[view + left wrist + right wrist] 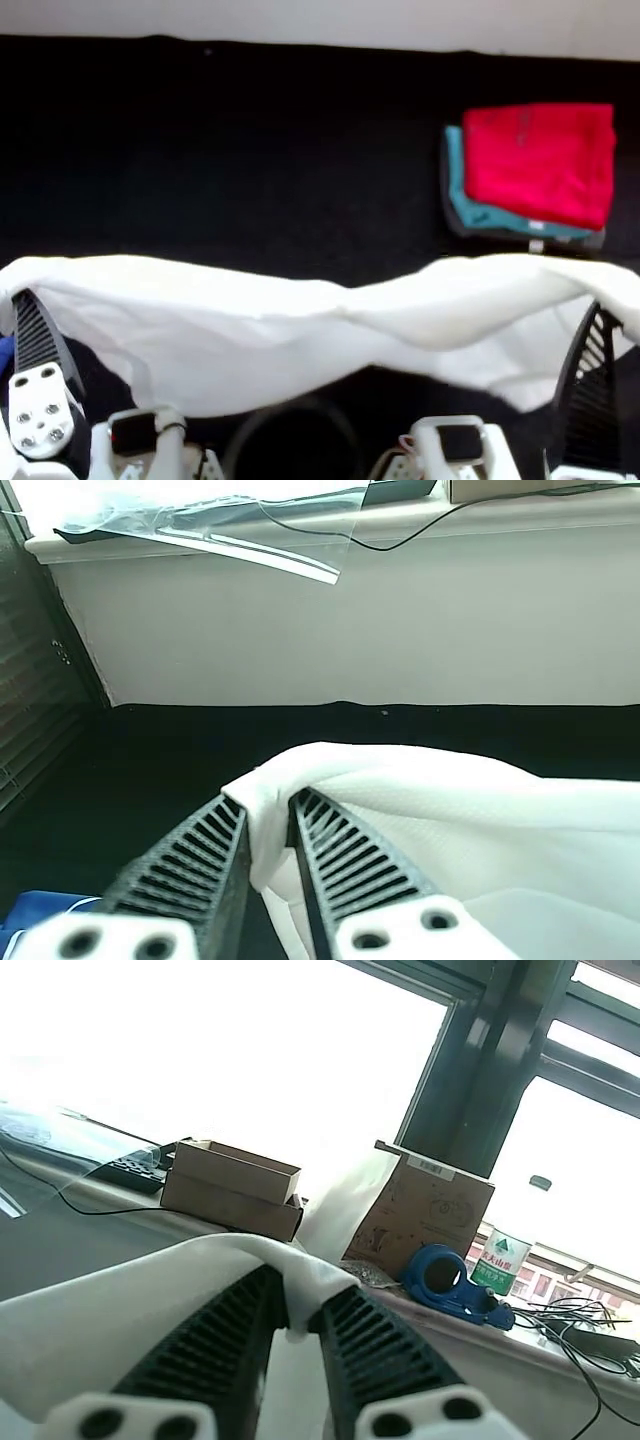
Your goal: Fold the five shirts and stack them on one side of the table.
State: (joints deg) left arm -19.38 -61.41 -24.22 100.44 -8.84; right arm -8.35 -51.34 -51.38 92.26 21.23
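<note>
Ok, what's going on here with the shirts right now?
Both arms hold one white shirt stretched between them over the black table. The left gripper is clamped on one edge and the right gripper on the other, with the cloth sagging in the middle. On the far right of the table sits a stack of folded shirts: a red shirt on top, a teal shirt under it and a dark one at the bottom. The white shirt is not yet folded.
</note>
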